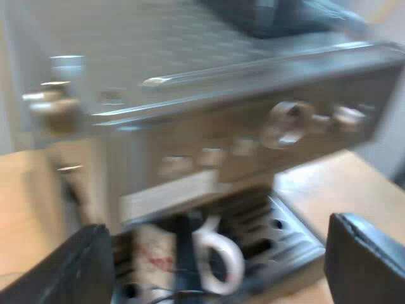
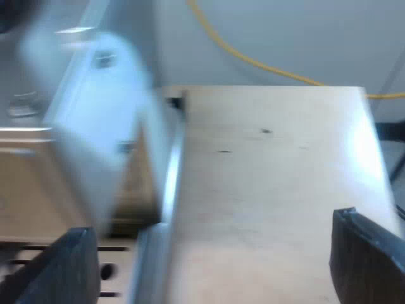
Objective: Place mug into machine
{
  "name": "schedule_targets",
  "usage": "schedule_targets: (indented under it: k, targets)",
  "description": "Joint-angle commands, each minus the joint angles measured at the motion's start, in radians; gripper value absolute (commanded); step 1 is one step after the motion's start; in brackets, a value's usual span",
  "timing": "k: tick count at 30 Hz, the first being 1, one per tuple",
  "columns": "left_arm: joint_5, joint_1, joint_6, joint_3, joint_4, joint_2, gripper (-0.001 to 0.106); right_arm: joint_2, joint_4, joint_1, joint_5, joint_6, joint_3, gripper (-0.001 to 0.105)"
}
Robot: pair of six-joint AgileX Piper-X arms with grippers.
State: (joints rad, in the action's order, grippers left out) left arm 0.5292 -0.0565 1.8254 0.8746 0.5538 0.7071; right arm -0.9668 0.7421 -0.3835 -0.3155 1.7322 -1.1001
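Now, left gripper (image 1: 216,223): the black fingers (image 1: 63,272) are held wide apart, and nothing is gripped between them; it is hung in front of the machine, pointed at the drip tray.
Right gripper (image 2: 210,221): its fingers (image 2: 367,259) are spread just as wide and nothing is clasped; it is held over bare wood, just beside the machine's flank.
Mug (image 1: 158,259): there it is, white with a red marking, stood upright on the drip tray and tucked under the machine's front, its looped handle turned to one side.
Dark bar (image 1: 183,250): an upright dark shape is seen just in front of the mug's body; what it is cannot be told.
Drip tray (image 1: 288,244): slotted metal, set at the machine's foot; the mug is carried on it.
Table (image 2: 266,177): light wood, met by the metal edge of the machine's base.
Espresso machine (image 1: 209,114): a metal front is shown, with a row of buttons and a round dial set above the mug.
Bean hopper (image 1: 278,16): a dark hopper is seated on the machine's top, farthest off.
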Motion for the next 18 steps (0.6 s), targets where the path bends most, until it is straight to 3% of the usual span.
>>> schedule_targets:
  k: [1, 11, 14, 16, 18]
  targets:
    - [-0.001, 0.044, 0.011, 0.013, -0.005, -0.007, 0.07, 0.057, 0.027, 0.081, 0.055, 0.042, 0.0, 0.094]
    - [-0.001, 0.045, -0.005, 0.013, 0.073, -0.054, 0.07, 0.319, 0.056, 0.366, 0.119, 0.112, 0.166, 0.094]
    - [-0.001, 0.02, -0.04, 0.013, 0.115, -0.081, 0.07, 0.408, 0.056, 0.397, 0.119, 0.112, 0.215, 0.094]
    - [-0.008, -0.026, -0.103, 0.013, 0.169, -0.119, 0.07, 0.465, 0.059, 0.399, 0.119, 0.112, 0.243, 0.094]
    - [-0.054, -0.056, -0.11, 0.013, 0.209, -0.164, 0.07, 0.535, 0.071, 0.399, 0.119, 0.112, 0.266, 0.094]
